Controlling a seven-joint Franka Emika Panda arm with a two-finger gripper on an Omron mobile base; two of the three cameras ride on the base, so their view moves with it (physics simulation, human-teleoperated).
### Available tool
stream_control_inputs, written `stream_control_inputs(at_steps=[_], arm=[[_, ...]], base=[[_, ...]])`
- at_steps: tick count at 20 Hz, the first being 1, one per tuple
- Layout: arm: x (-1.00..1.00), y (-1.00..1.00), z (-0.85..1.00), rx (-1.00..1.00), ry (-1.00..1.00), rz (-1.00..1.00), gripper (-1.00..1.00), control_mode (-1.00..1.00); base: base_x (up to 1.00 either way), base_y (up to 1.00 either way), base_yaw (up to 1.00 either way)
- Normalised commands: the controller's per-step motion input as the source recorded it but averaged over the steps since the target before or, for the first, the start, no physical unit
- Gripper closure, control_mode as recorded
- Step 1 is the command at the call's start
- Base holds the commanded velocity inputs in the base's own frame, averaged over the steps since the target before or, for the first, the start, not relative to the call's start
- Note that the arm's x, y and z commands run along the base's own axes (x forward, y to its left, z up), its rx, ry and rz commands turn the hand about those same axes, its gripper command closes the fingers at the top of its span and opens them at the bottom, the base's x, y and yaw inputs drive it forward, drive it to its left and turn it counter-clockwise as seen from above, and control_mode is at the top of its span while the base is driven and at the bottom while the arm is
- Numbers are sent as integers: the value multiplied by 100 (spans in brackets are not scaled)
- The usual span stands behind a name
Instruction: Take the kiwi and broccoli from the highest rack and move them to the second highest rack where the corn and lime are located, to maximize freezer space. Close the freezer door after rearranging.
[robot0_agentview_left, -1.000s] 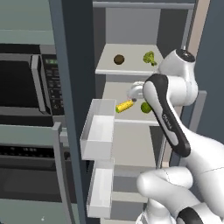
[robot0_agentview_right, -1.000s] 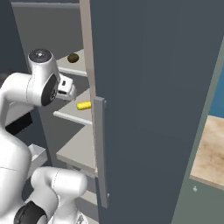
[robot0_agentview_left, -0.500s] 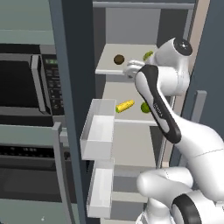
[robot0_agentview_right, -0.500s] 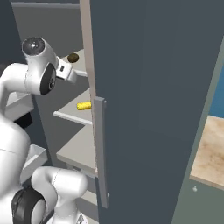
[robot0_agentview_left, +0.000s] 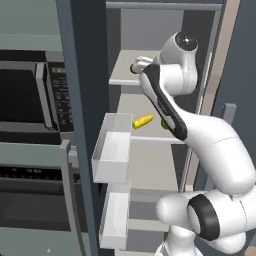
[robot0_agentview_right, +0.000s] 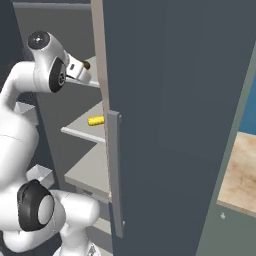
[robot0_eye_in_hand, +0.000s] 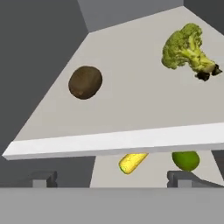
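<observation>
1. Hovering at the front edge of the highest rack (robot0_eye_in_hand: 131, 142); gripper (robot0_eye_in_hand: 111, 177) standing wide open, holding nothing, fingertips (robot0_eye_in_hand: 41, 178) poking up at the bottom of the hand view.
2. Resting on that top rack, well apart from each other: kiwi (robot0_eye_in_hand: 85, 82) toward one side, broccoli (robot0_eye_in_hand: 189, 51) toward the other; neither being touched.
3. Lying below on the second highest rack (robot0_agentview_left: 150, 134): corn (robot0_eye_in_hand: 132, 162) and lime (robot0_eye_in_hand: 185, 159), just beside one another; corn also showing yellow in the left base view (robot0_agentview_left: 142, 121).
4. Standing fully open: freezer door (robot0_agentview_right: 170, 125), its handle (robot0_agentview_right: 115, 175) at the left in the left base view.
5. Judging progress: barely begun; nothing moved down yet; both kiwi and broccoli waiting to be carried to the lower rack, door waiting to be shut afterwards.
6. Judging the step in hand: lining up for a first pick, probably the kiwi, though not certain which.
</observation>
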Motion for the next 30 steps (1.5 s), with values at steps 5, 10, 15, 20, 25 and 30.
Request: stream_control_inputs(at_steps=[5, 10, 15, 20, 25, 30], arm=[[65, 0, 0, 1, 14, 0, -100, -100], [43, 6, -9, 0, -3, 0, -100, -100], [56, 12, -9, 0, 0, 0, -100, -100], [52, 10, -16, 0, 0, 0, -100, -100], [38, 7, -19, 0, 0, 0, -100, -100], [37, 4, -17, 0, 0, 0, -100, -100]], base=[[0, 0, 0], [0, 0, 0], [0, 0, 0], [0, 0, 0], [0, 0, 0], [0, 0, 0]])
